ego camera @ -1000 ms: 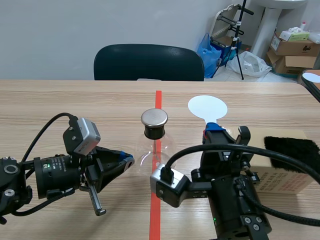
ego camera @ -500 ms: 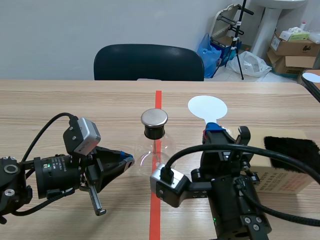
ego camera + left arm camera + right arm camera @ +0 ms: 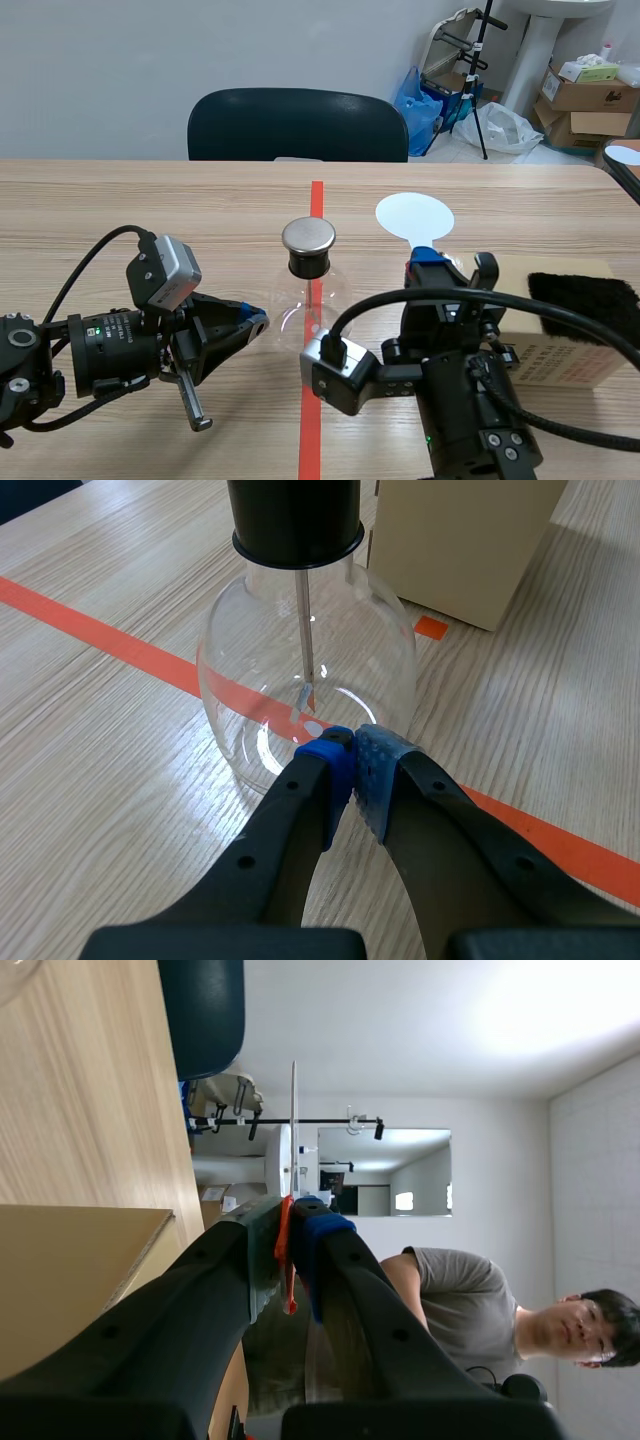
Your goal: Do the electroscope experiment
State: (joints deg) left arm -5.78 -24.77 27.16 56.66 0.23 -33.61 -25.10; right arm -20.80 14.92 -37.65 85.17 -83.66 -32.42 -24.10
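One clear round flask [image 3: 305,680], black-stoppered; left claw [image 3: 352,744] closed empty, right claw [image 3: 286,1228] pinching white paddle [image 3: 414,213].

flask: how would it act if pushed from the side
Probably fragile and slick: the flask is clear glass. Likely light, since it is hollow. The stopper and metal cap up top may make it tip if pushed high.

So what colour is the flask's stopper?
Black stopper, silvery cap on top; clearest in the scene view.
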